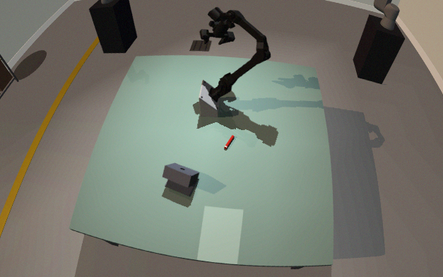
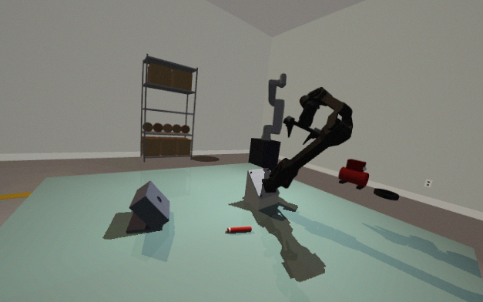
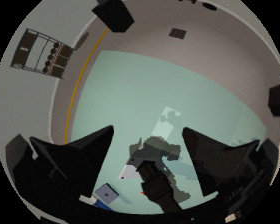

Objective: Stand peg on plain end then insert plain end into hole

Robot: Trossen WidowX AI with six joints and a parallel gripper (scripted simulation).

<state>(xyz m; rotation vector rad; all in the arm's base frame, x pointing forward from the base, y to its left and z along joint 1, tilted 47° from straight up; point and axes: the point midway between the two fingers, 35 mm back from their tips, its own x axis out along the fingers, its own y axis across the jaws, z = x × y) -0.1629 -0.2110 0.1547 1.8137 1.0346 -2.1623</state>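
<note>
The red peg (image 1: pixel 229 142) (image 2: pixel 239 229) lies on its side on the table (image 1: pixel 134 124) (image 2: pixel 204 270). Its white band is at the end farther from the robot's base. Only a small red bit of it shows in the wrist view. The grey sloped panel block (image 1: pixel 176 172) (image 2: pixel 146 202) stands beyond the peg, with one dark hole (image 1: pixel 182 169) (image 2: pixel 159 199) in its tilted upper face. The panel also shows low in the wrist view (image 3: pixel 112 197). My gripper (image 1: pixel 214 42) (image 2: pixel 297 139) (image 3: pixel 148 130) is open and empty, raised high, far from peg and panel.
The arm's pale wedge-shaped base mount (image 1: pixel 208 99) (image 2: pixel 257 185) stands on the table behind the peg. A pale rectangle (image 1: pixel 220 233) lies at the table's front edge. Shelves (image 2: pixel 169 112) and black pedestals (image 1: pixel 114 28) (image 2: pixel 264 150) stand off the table.
</note>
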